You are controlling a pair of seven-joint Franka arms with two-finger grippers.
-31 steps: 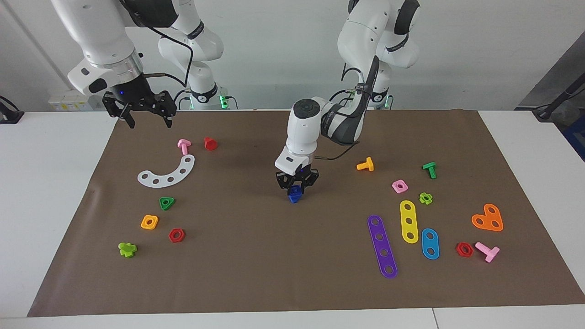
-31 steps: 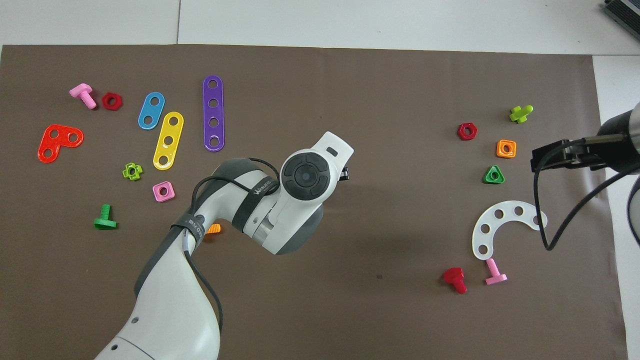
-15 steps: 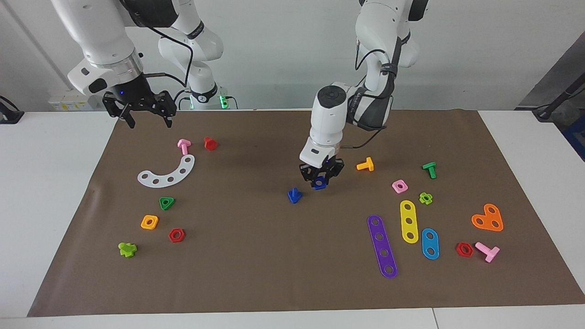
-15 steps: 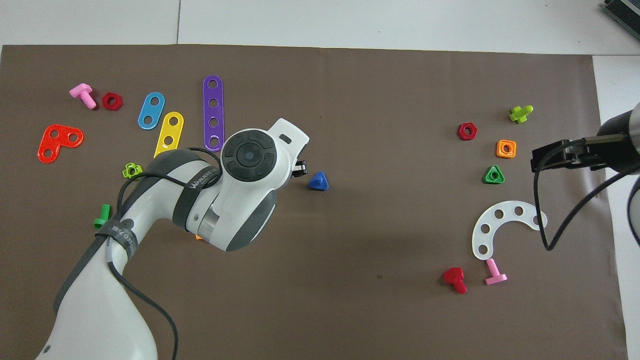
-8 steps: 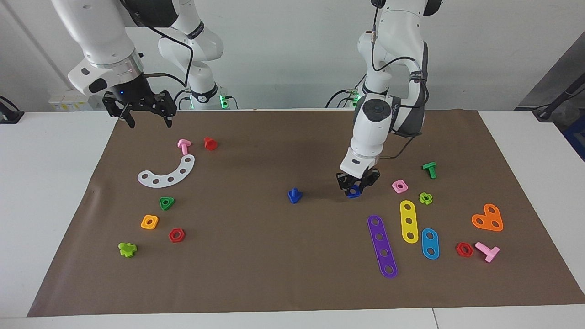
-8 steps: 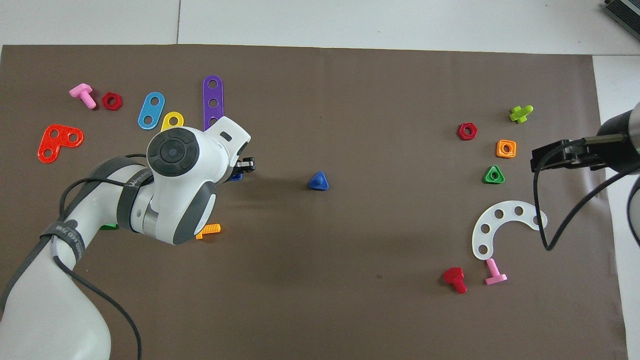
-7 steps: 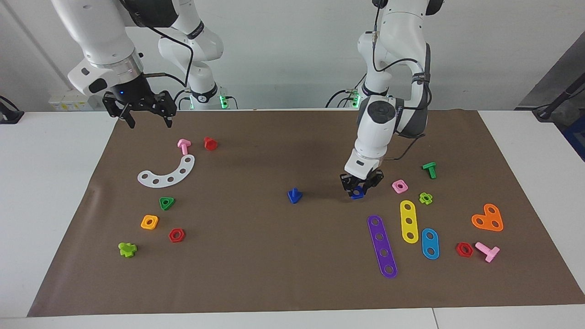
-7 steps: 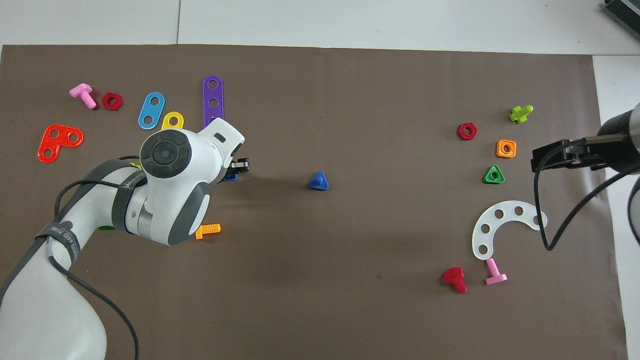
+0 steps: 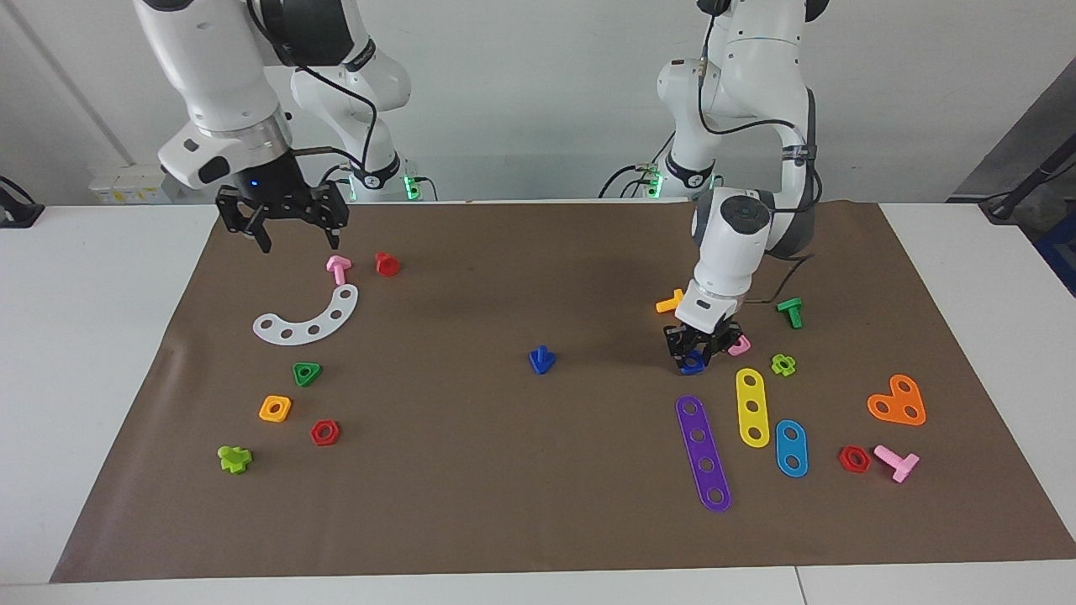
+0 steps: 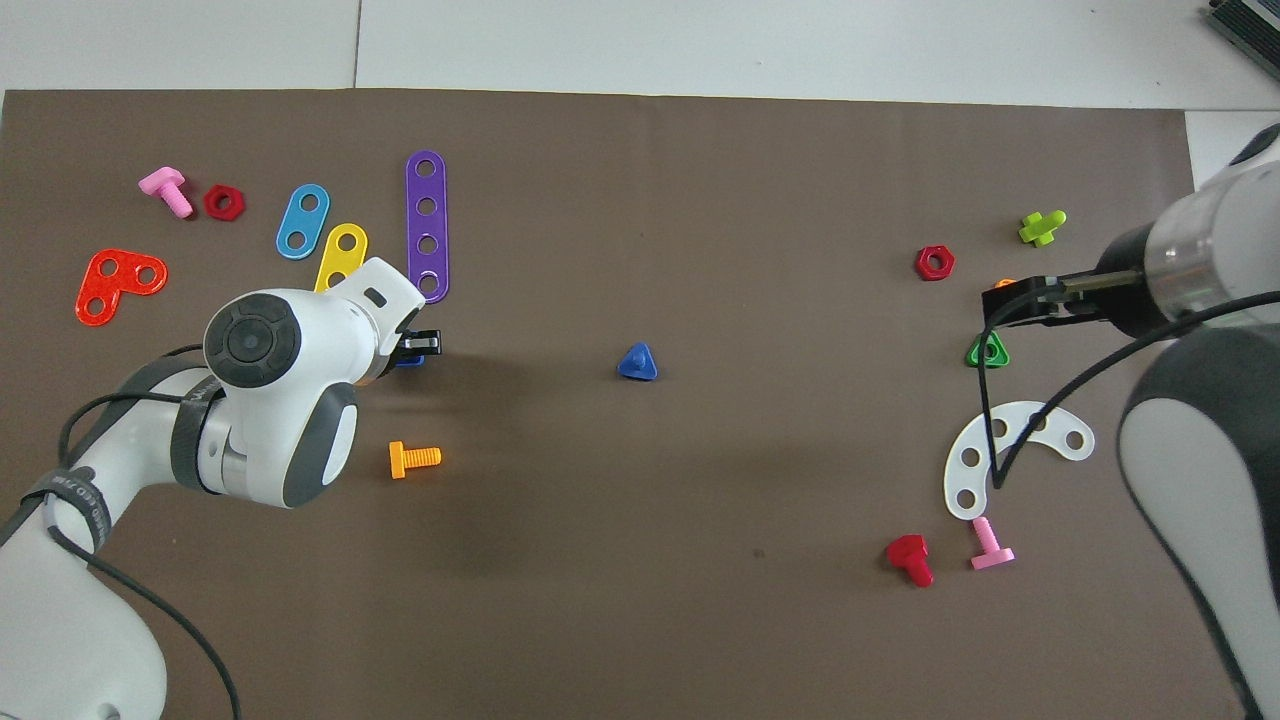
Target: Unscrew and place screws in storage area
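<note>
The dark blue bolt (image 9: 541,360) stands on its triangular head in the middle of the brown mat, stem up; it also shows in the overhead view (image 10: 637,362). My left gripper (image 9: 693,357) is shut on the dark blue square nut (image 9: 692,365) and holds it just above the mat beside the pink square nut (image 9: 741,344). In the overhead view the left gripper (image 10: 415,350) shows with the blue nut (image 10: 408,361) peeking out under it. My right gripper (image 9: 294,235) hangs open and empty over the right arm's end of the mat, also seen from overhead (image 10: 1000,305).
Near the left gripper lie an orange bolt (image 9: 672,302), a purple strip (image 9: 703,452), a yellow strip (image 9: 752,407) and a green bolt (image 9: 790,312). At the right arm's end lie a white curved plate (image 9: 307,319), a pink bolt (image 9: 338,269) and a green triangular nut (image 9: 307,373).
My left gripper lifted the blue nut off the bolt and carried it toward the left arm's end of the mat. The bolt stayed in the middle. My right gripper moved a little toward the middle.
</note>
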